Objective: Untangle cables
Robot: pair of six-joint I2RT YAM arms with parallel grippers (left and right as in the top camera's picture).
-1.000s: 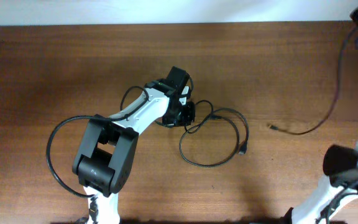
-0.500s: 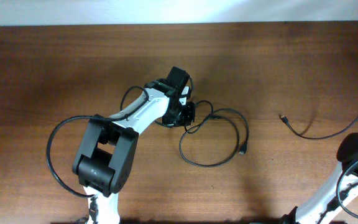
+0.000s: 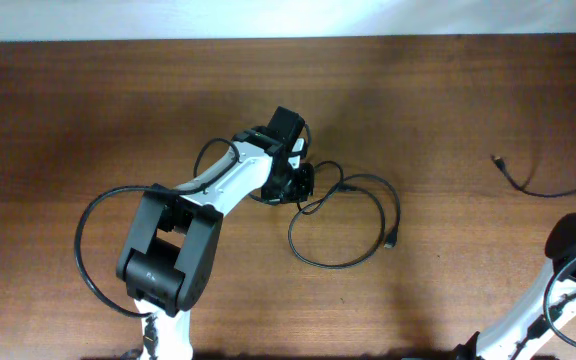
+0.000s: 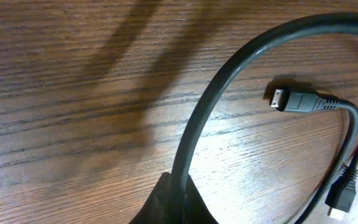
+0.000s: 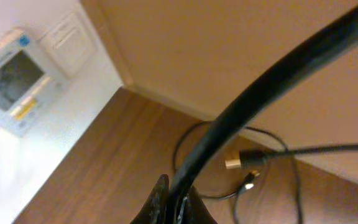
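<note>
Overhead: left claw (image 3: 300, 183) tight on looped cable (image 3: 343, 263); right wrist: right claw (image 5: 169, 200) tight on other cable (image 5: 260, 87).

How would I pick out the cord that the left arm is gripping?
Find the white left arm reaching over the middle of the brown table. Its tool pinches a thin black cord that lies beside it in a wide loop. The other cord, near the right edge, runs in a single open curve without looping.

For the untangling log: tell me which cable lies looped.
The middle cable, curled in a wide loop mid-table; the other cable is one plain strand running off the view's right side.
</note>
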